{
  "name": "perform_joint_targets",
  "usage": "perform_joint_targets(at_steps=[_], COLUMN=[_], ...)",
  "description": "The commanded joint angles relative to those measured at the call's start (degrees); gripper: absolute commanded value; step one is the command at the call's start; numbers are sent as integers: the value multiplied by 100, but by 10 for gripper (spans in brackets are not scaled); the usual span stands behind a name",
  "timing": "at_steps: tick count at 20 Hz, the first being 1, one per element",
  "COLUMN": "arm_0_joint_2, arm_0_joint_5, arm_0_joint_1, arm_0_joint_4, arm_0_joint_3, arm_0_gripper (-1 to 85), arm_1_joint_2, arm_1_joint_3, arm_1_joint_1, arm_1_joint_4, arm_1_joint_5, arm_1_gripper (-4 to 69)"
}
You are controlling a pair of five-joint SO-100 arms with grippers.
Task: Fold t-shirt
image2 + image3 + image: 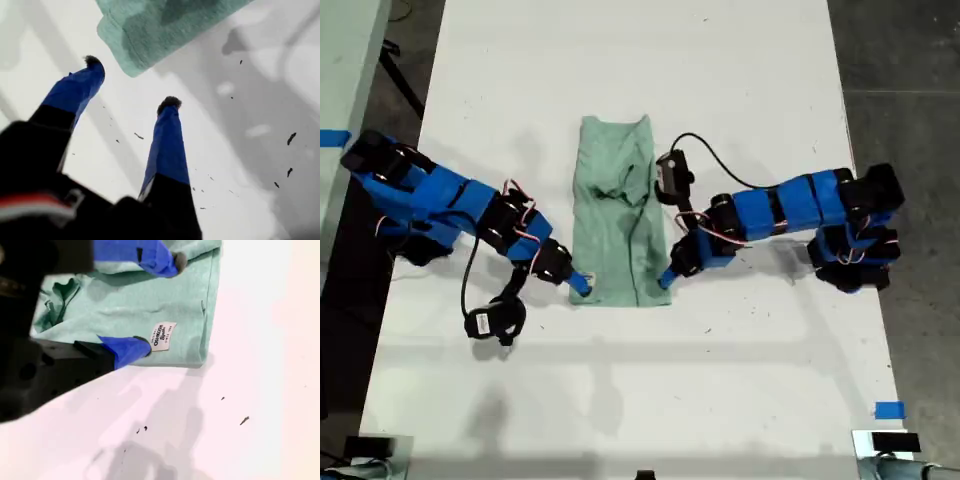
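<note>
The pale mint-green t-shirt [610, 235] lies on the white table [720, 380], folded into a narrow upright strip with a rumpled patch near its middle. My second gripper [581, 284] comes in from the exterior view's left onto the strip's near corner. It is open [157, 302], with both blue fingers over the cloth [125, 305] and one fingertip beside a small white label [164, 335]. My first gripper [666, 281] reaches in from the exterior view's right. It is open [131, 82] above bare table, and the shirt's corner [145, 30] lies just past its fingertips.
Both blue arms have bases near the table's side edges. A black cable [720, 165] loops over the table behind the first arm. Blue tape [888, 410] marks the near corner on the exterior view's right. Dark floor [905, 60] borders the table.
</note>
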State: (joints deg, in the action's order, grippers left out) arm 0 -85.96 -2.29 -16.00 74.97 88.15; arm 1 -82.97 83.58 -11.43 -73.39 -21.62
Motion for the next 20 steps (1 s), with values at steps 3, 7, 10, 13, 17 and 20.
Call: perform_joint_targets(at_steps=[3, 7, 10, 13, 17, 20], arm_0_joint_2=[571, 1116, 1696, 2373, 2593, 3129], arm_0_joint_5=[-176, -167, -70, 149, 281, 193], arm_0_joint_1=[114, 158, 246, 431, 562, 545], arm_0_joint_4=[-694, -976, -1178, -1160, -501, 272], arm_0_joint_3=[-167, -176, -237, -466, -853, -1644], arm_0_gripper=[266, 265, 264, 247, 149, -1], arm_1_joint_2=[677, 1266, 1644, 2136, 2698, 2813], arm_1_joint_3=[-914, -1195, -1195, -1283, -1705, -1890], arm_1_joint_1=[-18, -35, -62, -88, -114, -158], arm_1_joint_4=[272, 492, 835, 1046, 826, 571], arm_1_joint_5=[-114, -141, -53, 70, 272, 413], arm_1_gripper=[275, 275, 261, 230, 82, -6])
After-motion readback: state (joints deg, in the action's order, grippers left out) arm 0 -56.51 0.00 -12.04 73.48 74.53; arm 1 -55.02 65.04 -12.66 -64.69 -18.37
